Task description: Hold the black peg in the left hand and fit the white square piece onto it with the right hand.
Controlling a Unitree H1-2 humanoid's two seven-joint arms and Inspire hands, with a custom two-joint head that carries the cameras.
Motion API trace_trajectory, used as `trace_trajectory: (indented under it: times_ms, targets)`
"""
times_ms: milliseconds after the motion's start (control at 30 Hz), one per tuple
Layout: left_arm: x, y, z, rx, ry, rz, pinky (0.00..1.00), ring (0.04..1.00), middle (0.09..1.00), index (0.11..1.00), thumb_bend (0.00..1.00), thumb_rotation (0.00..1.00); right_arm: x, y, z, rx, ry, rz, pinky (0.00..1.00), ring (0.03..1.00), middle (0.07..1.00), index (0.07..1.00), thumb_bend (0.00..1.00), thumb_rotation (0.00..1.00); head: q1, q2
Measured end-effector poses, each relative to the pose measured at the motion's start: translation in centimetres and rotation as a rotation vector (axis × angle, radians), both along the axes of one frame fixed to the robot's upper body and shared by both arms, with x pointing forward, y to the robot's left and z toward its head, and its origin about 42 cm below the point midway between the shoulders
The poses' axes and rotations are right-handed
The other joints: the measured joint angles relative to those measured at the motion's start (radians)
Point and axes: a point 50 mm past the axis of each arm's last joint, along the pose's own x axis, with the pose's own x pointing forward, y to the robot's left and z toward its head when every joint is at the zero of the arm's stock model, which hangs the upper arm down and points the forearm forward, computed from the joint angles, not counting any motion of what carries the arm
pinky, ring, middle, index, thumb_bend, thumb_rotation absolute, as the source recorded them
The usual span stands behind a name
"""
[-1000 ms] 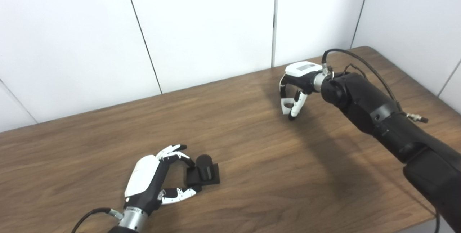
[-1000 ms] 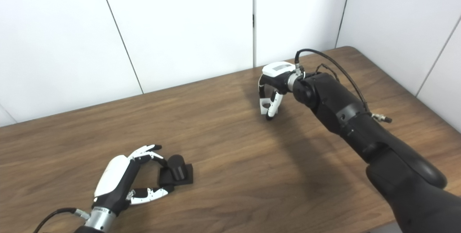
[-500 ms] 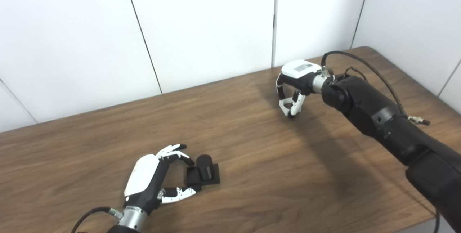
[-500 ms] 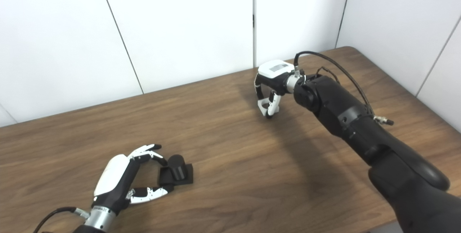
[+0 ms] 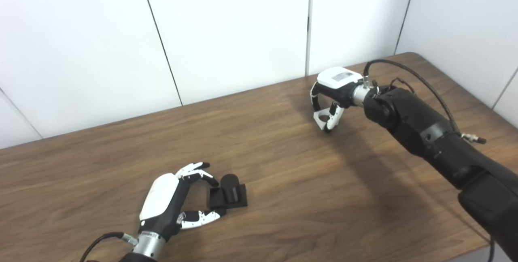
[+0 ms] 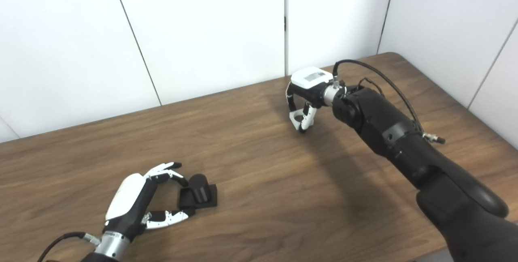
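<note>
The black peg (image 5: 230, 186) stands upright on its flat black square base (image 5: 240, 199) at the near left of the table. My left hand (image 5: 166, 203) grips its base from the left. Its fingers (image 5: 202, 177) and thumb (image 5: 201, 217) hold the base's left end between them. At the far right, my right hand (image 5: 335, 88) points down with its fingers curled around the white square piece (image 5: 322, 116). The piece has a round hole and sits tilted between finger and thumb, just above the table.
The brown wooden table (image 5: 283, 197) ends at white wall panels behind and at a rounded corner on the far right. My black right forearm (image 5: 425, 132) with its cable stretches across the right side. The near edge shows only at the lower right.
The right hand has drawn its fingers in around the white piece and shifted slightly up and left. The left hand and the peg have not moved.
</note>
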Motion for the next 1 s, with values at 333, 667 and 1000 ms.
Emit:
trace_trajectory:
  times_ms: [333, 667, 1000]
  targets:
    - [0.1, 0.1, 0.1, 0.002, -0.005, 0.001, 0.77, 0.885, 0.852, 0.559, 0.73, 0.19, -2.1, 0.9, 3.8, 0.068, -0.108, 0.087, 0.93, 0.893, 0.784, 0.482, 0.52, 0.13, -0.003, 0.000]
    - [0.1, 0.0, 0.1, 0.003, -0.005, 0.000, 0.79, 0.890, 0.854, 0.562, 0.73, 0.19, -3.6, 2.2, 7.4, 0.101, -0.205, 0.161, 0.90, 0.864, 0.769, 0.481, 0.52, 0.13, 0.011, 0.009]
    - [0.1, -0.2, 0.0, 0.009, -0.002, 0.001, 0.80, 0.887, 0.851, 0.557, 0.73, 0.21, -6.2, 4.2, 9.1, 0.171, -0.213, 0.276, 0.81, 0.853, 0.761, 0.479, 0.52, 0.13, 0.080, 0.031]
